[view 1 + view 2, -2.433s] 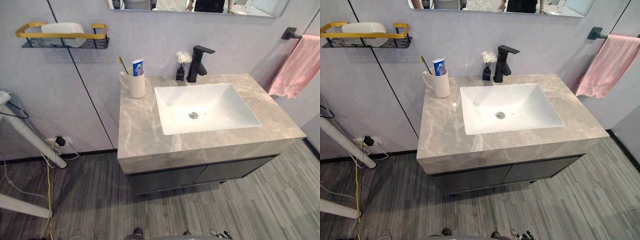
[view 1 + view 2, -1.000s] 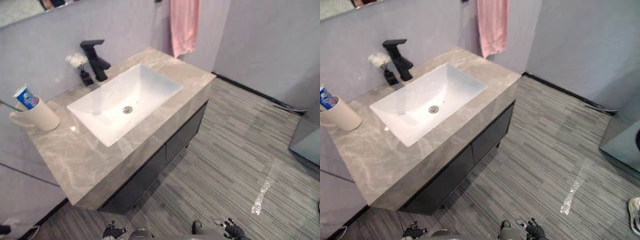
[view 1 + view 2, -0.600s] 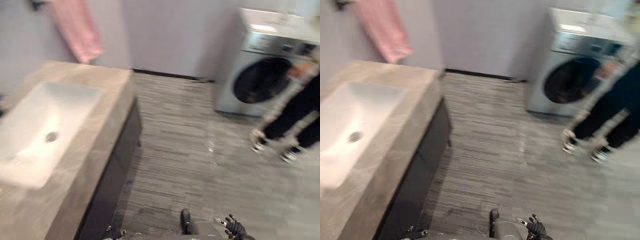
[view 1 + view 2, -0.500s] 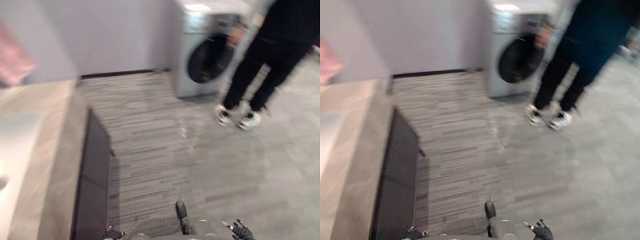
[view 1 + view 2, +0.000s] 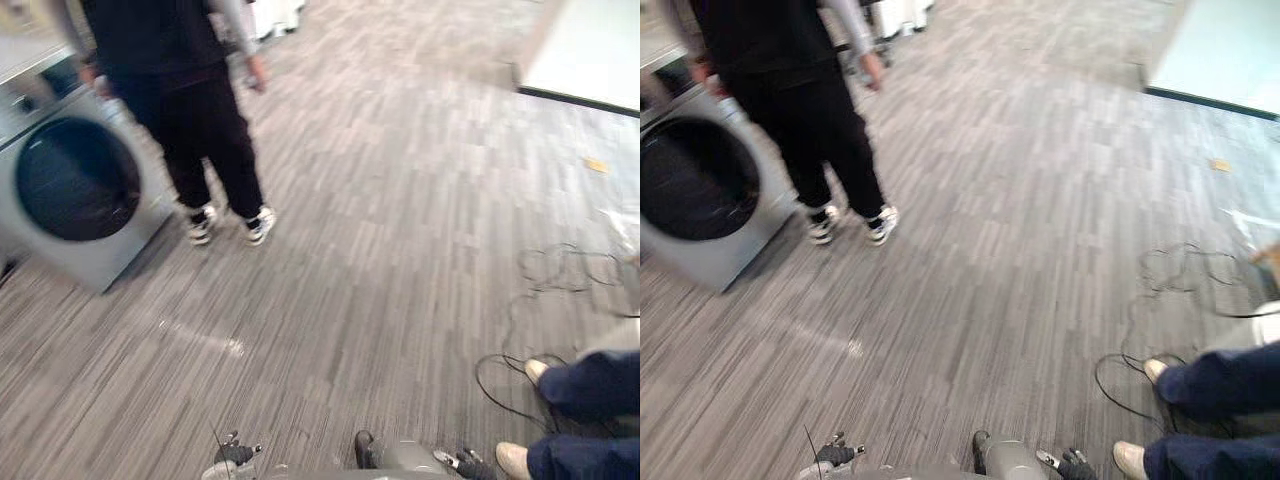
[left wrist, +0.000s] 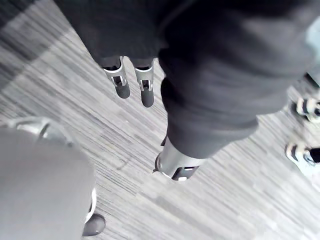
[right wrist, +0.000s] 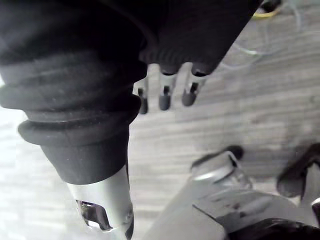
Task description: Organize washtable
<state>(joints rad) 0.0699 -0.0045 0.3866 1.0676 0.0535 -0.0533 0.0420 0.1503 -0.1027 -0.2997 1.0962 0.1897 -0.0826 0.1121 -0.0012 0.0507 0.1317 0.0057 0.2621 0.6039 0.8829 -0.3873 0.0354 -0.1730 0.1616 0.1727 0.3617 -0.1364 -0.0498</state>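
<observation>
Two hands: left hand (image 6: 205, 95) and right hand (image 7: 200, 30), both hanging low over bare floor, both empty.
Left hand, state: fingers (image 6: 122, 86) straight and slack, pointing down at the planks; thumb (image 6: 176, 164) spread apart from them; nothing between, nothing touched.
Right hand, state: fingers (image 7: 165, 96) loose and nearly straight in a row; thumb (image 7: 104, 212) held away; nothing grasped.
Place of the washtable: cannot be told relative to either hand.
Under the hands: floor (image 5: 400, 200) of grey wood-grain planks, running out on every side.
Near the right hand: legs (image 5: 590, 385) of a person in dark blue trousers at the lower right of the head views; pale shoes (image 5: 514, 458) on the planks close beside that hand.
Farther out, on the left: standing person (image 5: 190, 110) in dark clothes, on the planks in dark-and-white sneakers (image 5: 258, 225), well apart from both hands.
Beside the standing person: washing machine (image 5: 70, 190), grey, with a round dark door, just next to that person's legs.
</observation>
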